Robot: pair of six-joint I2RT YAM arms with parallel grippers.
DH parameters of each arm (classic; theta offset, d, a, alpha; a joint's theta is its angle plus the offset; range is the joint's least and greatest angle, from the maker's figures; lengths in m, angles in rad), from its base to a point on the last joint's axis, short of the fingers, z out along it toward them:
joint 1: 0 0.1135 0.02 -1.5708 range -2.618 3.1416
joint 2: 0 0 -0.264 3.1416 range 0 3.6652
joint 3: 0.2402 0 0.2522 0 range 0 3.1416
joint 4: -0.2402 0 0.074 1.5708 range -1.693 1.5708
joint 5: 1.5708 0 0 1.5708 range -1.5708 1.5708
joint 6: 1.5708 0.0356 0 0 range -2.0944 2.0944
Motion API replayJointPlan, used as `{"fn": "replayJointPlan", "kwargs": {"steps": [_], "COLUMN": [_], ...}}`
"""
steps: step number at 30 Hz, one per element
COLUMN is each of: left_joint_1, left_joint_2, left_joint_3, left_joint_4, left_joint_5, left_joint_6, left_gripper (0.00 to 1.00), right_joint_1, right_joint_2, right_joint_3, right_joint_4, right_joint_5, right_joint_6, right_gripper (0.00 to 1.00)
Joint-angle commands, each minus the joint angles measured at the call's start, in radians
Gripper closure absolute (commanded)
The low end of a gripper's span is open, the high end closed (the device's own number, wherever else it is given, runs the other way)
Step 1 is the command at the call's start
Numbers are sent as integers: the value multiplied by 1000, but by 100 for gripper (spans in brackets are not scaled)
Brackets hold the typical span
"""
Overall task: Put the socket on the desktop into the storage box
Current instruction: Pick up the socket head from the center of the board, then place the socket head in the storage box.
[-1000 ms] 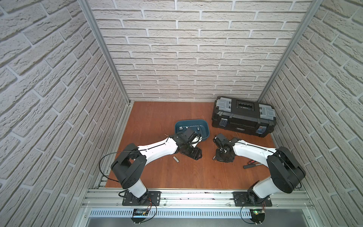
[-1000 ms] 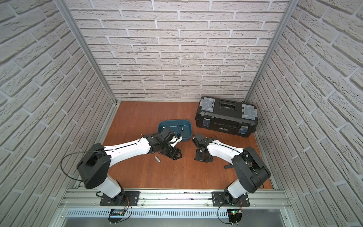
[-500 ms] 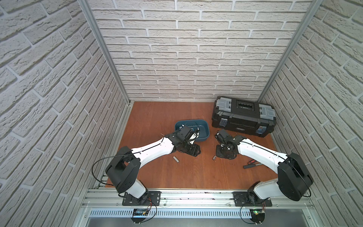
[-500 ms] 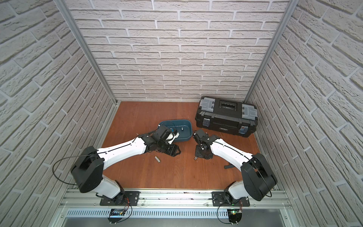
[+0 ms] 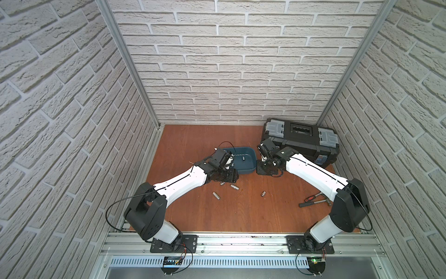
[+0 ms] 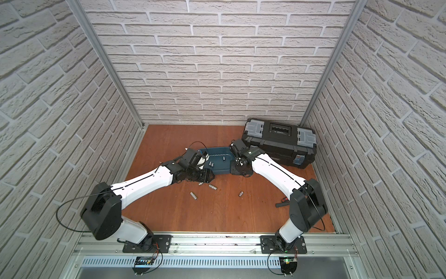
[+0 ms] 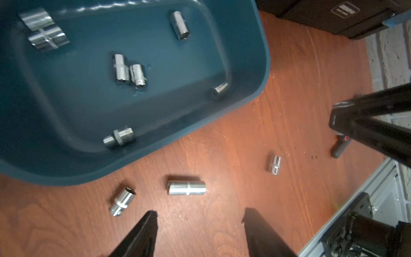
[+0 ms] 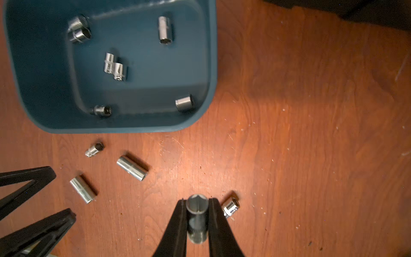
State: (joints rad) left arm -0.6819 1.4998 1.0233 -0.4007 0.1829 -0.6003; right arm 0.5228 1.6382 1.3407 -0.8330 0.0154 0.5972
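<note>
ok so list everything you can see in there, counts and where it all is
desktop: one, reddish-brown wood, whole floor of the cell
walls: three, white brick, around the desktop
storage box: one, teal, mid desktop
sockets in the box: seven, chrome, lying on its floor
loose sockets: four, chrome, on the desktop in front of the box
held socket: one, chrome, in the right gripper
toolbox: one, black with grey latches, back right, shut
hand tools: two it seems, black and red-black handles, desktop, right side
rail: one, grey aluminium, front edge
left gripper: one, black, open, empty, by the loose sockets
right gripper: one, black, shut on the held socket
</note>
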Motion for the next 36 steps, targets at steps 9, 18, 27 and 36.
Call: {"fn": "replayJointPlan", "kwargs": {"steps": [9, 18, 27, 36], "left_joint_1": [49, 65, 75, 79], "left_joint_2": [-44, -71, -100, -144], "left_joint_3": [-9, -36, -76, -134], "left_joint_4": [-14, -49, -62, -70], "left_joint_5": [-84, -152, -165, -181], "left_joint_6": [-69, -101, -112, -142], "left_gripper": [33, 33, 33, 33], "right_joint_1": [-17, -22, -23, -23], "right_joint_2": [231, 387, 484, 581], "right_joint_3": [267, 385, 450, 531], "right_joint_4": [-47, -39, -39, -50], "right_joint_5": [-103, -158, -177, -184], "right_joint_6": [-121, -120, -114, -111], "right_gripper": [82, 82, 82, 81]}}
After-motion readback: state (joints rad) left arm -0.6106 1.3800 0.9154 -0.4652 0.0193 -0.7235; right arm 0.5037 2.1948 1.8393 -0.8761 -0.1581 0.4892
